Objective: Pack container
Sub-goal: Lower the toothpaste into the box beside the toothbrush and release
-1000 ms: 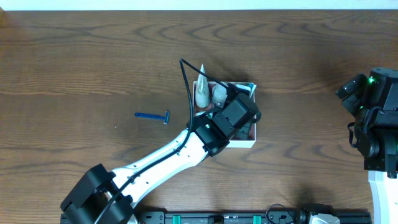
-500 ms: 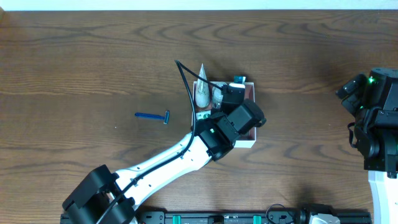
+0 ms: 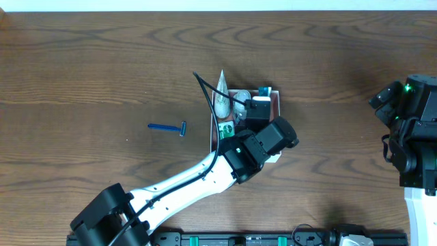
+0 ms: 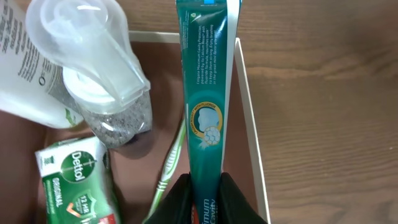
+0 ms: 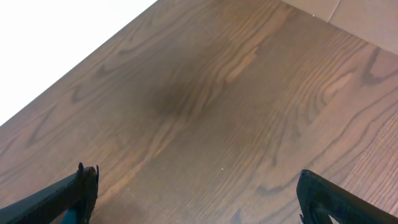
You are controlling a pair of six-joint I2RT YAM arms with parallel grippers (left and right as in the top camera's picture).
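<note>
We see the container [image 3: 275, 104] near the middle of the counter [image 3: 102, 61], its thin white right wall [image 4: 248, 112] plain in the left wrist view; the left gripper [image 4: 205, 186] hangs over its near right part, clenched on the near end of a teal toothpaste tube [image 4: 205, 93]; the tube runs just beside the right wall and its far end reaches past the far wall, though we cannot tell whether it touches the floor of the box. Left of the tube lie a green toothbrush [image 4: 171, 168], a clear-capped bottle [image 4: 115, 106], a green Dettol soap [image 4: 78, 177] and a white bottle [image 4: 25, 81]. A blue razor [image 3: 167, 128] lies on the counter left of the container, well apart. At the far right, the right gripper [image 5: 196, 174] is spread wide over bare wood, grasping nothing.
</note>
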